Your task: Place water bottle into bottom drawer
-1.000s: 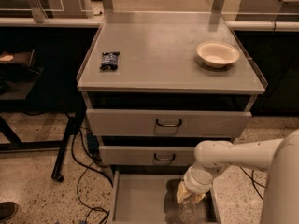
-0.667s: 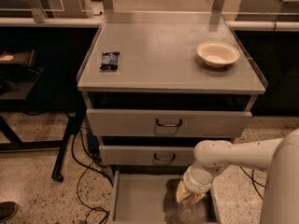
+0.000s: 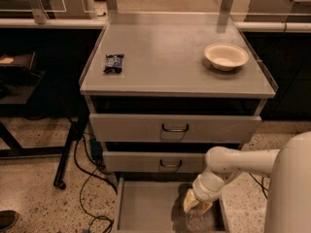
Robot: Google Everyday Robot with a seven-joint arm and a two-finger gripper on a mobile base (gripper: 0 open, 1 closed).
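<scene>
The water bottle stood directly under the gripper, its clear crinkled body reaching down to the grey floor of the bottom drawer, in the drawer's right part. The gripper sat right on the bottle's upper end, low inside the pulled-out tray; whether it was clamped on the bottle or had let go, I cannot tell. The white arm ran up and to the right from the gripper. Just above and behind the gripper was the closed middle drawer, and above that the top drawer, each with a dark handle. Far above the gripper, on the cabinet top, a white bowl lay to the right and a small dark snack packet well to the left. Dark cables trailed on the speckled floor left of the gripper
</scene>
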